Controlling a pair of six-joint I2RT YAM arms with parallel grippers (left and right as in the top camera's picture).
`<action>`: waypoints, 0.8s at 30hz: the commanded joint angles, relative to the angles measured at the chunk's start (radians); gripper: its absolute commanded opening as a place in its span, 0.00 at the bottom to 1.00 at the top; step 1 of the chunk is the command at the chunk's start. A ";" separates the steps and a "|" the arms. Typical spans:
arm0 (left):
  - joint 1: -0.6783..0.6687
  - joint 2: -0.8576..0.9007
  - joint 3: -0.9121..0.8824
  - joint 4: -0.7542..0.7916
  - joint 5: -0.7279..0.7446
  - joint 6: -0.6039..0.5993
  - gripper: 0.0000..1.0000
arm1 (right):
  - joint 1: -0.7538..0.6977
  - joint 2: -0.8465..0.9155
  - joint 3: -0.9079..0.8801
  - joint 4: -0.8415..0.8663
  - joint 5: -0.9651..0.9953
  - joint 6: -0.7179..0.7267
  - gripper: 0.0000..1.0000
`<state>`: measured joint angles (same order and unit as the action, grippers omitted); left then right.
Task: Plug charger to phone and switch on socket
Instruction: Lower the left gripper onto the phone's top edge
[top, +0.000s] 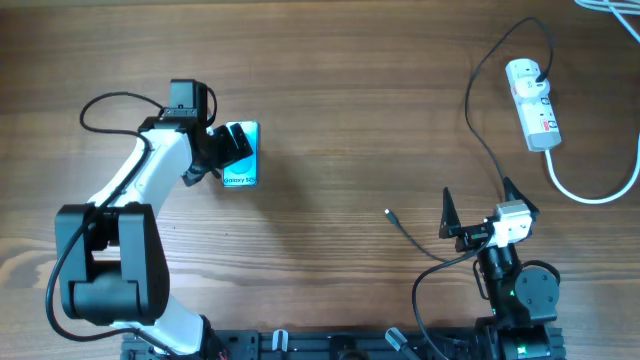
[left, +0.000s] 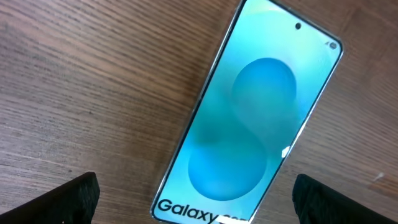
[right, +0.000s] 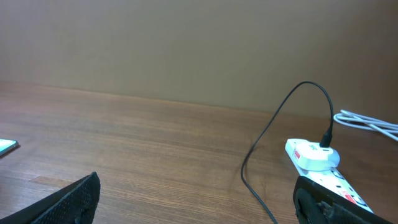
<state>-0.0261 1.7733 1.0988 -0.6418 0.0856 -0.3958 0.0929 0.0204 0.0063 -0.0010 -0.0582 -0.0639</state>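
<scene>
Wooden table (top: 330, 90) open around phone (left: 249, 124)

"Galaxy" on the phone (left: 249, 118) screen

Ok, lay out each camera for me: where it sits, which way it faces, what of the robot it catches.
Overhead: fixed above the table, looking straight down; left arm at the phone, right arm near the charger.
Left wrist: on the left arm, looking down at the phone; open jaws at the bottom corners.
Right wrist: on the right arm, looking almost level across the table at the socket; open jaws at the bottom corners.
Shared: overhead and right wrist both show socket and charger.
</scene>
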 joint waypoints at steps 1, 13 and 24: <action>-0.005 0.009 -0.009 0.007 -0.017 -0.010 1.00 | -0.006 -0.003 -0.001 0.002 0.014 0.012 0.99; -0.005 0.010 -0.013 0.043 -0.029 -0.009 1.00 | -0.006 -0.003 -0.001 0.002 0.014 0.012 1.00; -0.005 0.011 -0.060 0.067 -0.029 -0.009 1.00 | -0.006 -0.003 -0.001 0.002 0.014 0.012 1.00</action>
<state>-0.0265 1.7733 1.0496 -0.5785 0.0719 -0.3958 0.0929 0.0204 0.0063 -0.0010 -0.0582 -0.0639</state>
